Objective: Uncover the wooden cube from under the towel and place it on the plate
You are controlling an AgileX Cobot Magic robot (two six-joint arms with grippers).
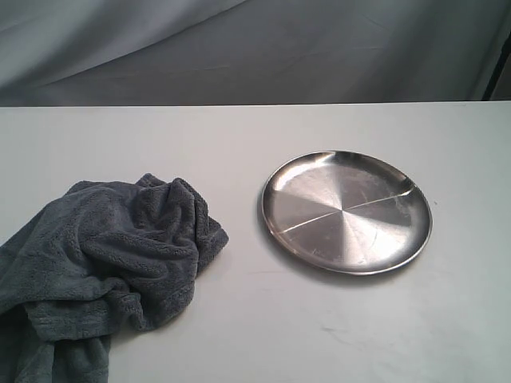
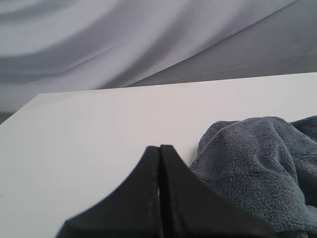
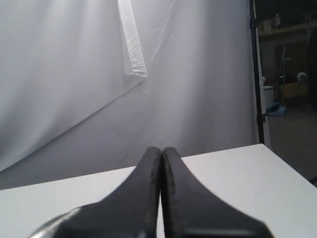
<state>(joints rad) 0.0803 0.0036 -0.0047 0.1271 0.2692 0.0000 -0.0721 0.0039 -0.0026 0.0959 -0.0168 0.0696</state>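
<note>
Now | plate (image 1: 343,211): seemingly just bare metal | towel (image 1: 120,255): heaped, well apart

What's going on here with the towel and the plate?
Nothing is being handled yet. The grey towel lies bunched on the white table, and no wooden cube shows; it may be underneath. The metal plate beside it holds nothing. The left pincer and right pincer are both shut and empty.

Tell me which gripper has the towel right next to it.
The left gripper: the grey towel lies close beside its shut fingertips in its wrist view. The right gripper, also shut, has no towel in its view.
</note>
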